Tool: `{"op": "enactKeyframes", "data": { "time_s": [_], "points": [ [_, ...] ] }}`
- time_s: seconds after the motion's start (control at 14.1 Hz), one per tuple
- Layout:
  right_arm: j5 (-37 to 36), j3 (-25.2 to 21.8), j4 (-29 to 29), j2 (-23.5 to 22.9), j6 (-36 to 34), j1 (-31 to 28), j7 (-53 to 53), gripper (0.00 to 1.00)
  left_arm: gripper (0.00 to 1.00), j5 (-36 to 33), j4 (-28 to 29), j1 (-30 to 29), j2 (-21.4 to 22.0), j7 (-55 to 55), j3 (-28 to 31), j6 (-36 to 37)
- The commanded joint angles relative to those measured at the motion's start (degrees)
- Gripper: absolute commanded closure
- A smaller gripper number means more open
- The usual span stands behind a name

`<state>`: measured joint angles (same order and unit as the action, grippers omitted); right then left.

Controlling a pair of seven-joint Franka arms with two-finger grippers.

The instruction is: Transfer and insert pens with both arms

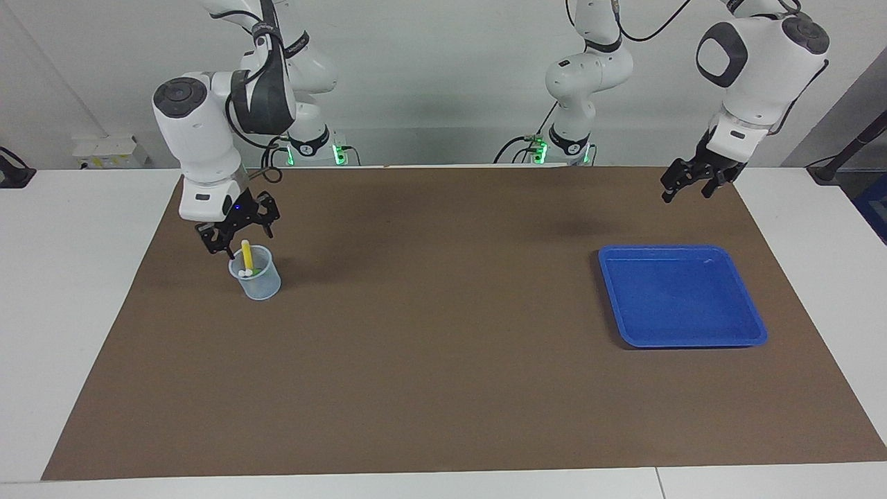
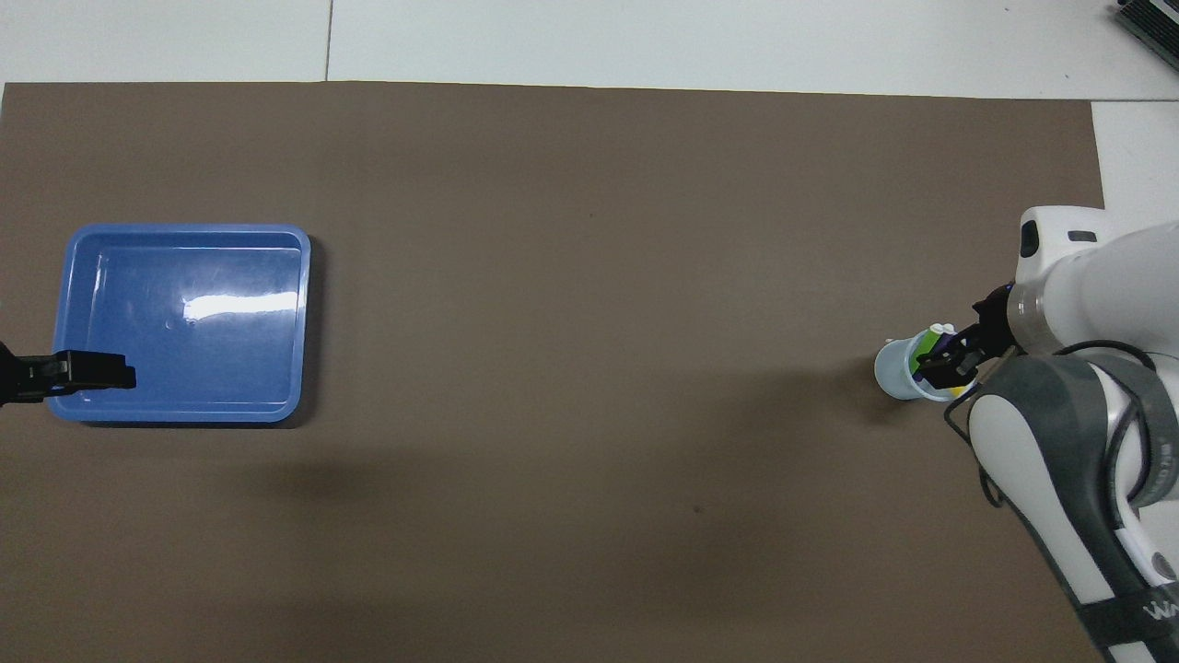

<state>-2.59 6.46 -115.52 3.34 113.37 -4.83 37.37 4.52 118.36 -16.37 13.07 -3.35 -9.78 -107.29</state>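
Clear plastic forms the small cup [image 1: 256,274] we meet first in the facing view, standing on the brown mat [image 1: 443,388] toward the right arm's end of the surface. Just above its rim hangs the right gripper [image 1: 235,232]; we see its fingers spread wide apart, holding nothing and touching neither cup nor pens. Inside the cup, the yellow pen [image 1: 246,258] leans upright, its upper end rising above the rim. The green pen [image 1: 256,270] reaches up to the cup's rim, and from overhead we make out a sliver of the purple pen [image 2: 930,346] beside it, partly hidden under the gripper.

Toward the left arm's end of the mat lies the blue tray [image 1: 755,326], with nothing in it. Raised over the tray is the left gripper [image 1: 690,181]; its fingers stand open and carry nothing.
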Motion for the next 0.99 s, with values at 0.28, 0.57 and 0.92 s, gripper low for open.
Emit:
{"op": "enactKeyframes", "data": {
  "time_s": [0.28, 0.57, 0.92],
  "points": [
    [2.77, 2.07, 12.50, 0.88, -17.99, -0.18, -10.11, 0.00, 0.00, -2.67, -6.82, 4.14, -4.45, 0.10, -0.15, 1.12],
    [2.68, 3.12, 16.46, 0.62, -22.84, -0.18, -15.12, 0.00, 0.00, -7.77, -11.92, 8.98, -6.83, 0.01, 0.64, 1.82],
    [1.71, 2.33, 16.73, -1.30, -21.08, 2.63, -19.88, 0.00, 0.00, -7.69, -18.41, 9.86, -8.50, -0.61, 1.96, 4.88]
  ]
}}
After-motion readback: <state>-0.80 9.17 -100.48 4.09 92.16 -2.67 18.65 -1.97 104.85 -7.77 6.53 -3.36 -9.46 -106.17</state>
